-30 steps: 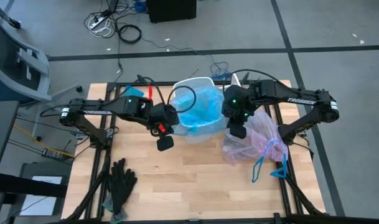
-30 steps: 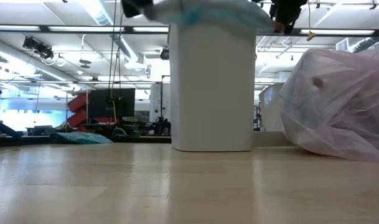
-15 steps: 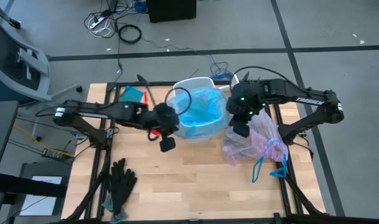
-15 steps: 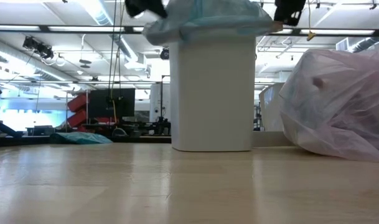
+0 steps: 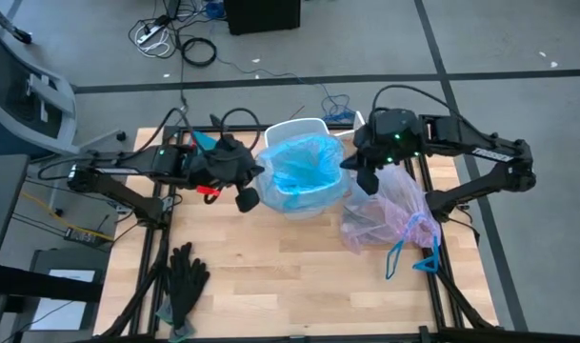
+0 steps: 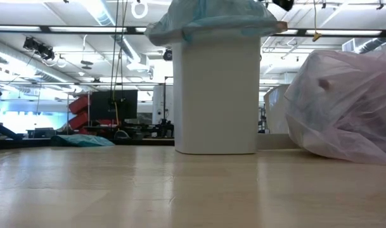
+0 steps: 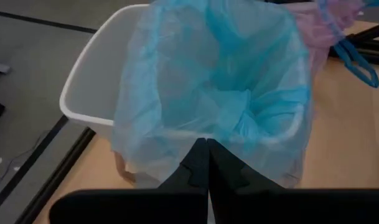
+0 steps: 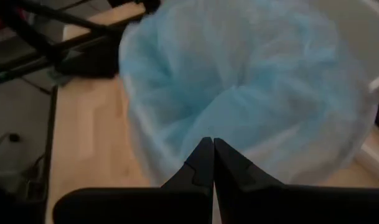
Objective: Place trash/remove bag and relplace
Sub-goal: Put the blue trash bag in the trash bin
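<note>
Both pairs of fingers are pressed fully together and hold nothing. The left gripper [image 5: 246,198] hangs just off the white bin [image 5: 291,127] on its left side, its closed tips aimed at the bin's rim in the left wrist view; the right gripper [image 5: 365,178] sits just off the bin's right side, its joined tips likewise facing the liner.

A second ago both grippers were lower, working the light-blue plastic bag [image 5: 303,170] at the bin's mouth. Now each has drawn up from the bin, and the light-blue bag lies spread open with its edge folded down over the front rim, as the low view shows along the top of the bin.

I judge the replacement liner is not yet over the bin's back rim, and the arms are letting go of it. The bag [image 5: 390,217], pale pink and bulging, rests on the wooden table [image 5: 299,276] right of the bin, touching or nearly touching it, its blue drawstring ties [image 5: 410,257] trailing toward the front edge. Black gloves [image 5: 184,278] lie well left of the bin, nearer the front.
</note>
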Robot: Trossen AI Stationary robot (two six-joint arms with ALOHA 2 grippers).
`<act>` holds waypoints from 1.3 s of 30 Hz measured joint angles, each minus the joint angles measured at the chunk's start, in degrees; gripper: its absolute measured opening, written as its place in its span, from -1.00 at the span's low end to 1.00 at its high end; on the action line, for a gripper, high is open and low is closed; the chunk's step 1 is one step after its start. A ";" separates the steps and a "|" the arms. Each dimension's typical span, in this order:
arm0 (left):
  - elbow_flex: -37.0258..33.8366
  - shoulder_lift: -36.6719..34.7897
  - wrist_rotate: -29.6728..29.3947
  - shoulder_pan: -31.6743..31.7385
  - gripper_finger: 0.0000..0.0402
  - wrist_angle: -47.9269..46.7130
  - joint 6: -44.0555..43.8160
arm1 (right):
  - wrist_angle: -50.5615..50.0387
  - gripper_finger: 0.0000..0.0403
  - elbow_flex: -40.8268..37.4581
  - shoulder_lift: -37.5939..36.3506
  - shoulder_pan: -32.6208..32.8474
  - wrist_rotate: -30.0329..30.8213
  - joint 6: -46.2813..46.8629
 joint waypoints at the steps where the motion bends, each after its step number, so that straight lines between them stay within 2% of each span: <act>1: 0.00 0.10 0.16 0.29 -0.98 0.00 0.00 | 1.05 -1.00 0.00 0.54 -0.51 0.07 -0.56; 10: -0.57 0.08 -0.08 1.60 -0.98 -0.11 -0.86 | 2.33 -1.00 0.00 2.47 -6.28 1.96 -3.87; 15: -0.57 0.04 0.19 1.59 -0.98 -0.89 1.35 | 2.44 -1.00 0.00 2.36 -9.05 1.02 -3.93; 20: -0.57 0.04 6.30 3.11 -0.98 -0.43 4.07 | 2.56 -1.00 0.00 2.85 -9.49 -3.41 -4.68; 25: -0.56 0.04 10.43 6.11 -0.98 -1.42 4.48 | 2.79 -1.00 0.00 3.63 -9.52 -2.70 -5.08; 31: -5.97 0.19 14.26 9.28 -0.98 1.07 4.14 | 1.92 -1.00 0.03 6.59 -10.55 -0.22 -7.52; 34: -8.92 0.09 16.57 11.20 -0.98 6.12 4.46 | 2.55 -1.00 0.15 8.42 -11.70 0.61 -9.16; 39: -12.47 0.16 13.86 14.26 -0.98 12.31 4.52 | 5.58 -1.00 -0.02 10.36 -13.80 3.69 -11.19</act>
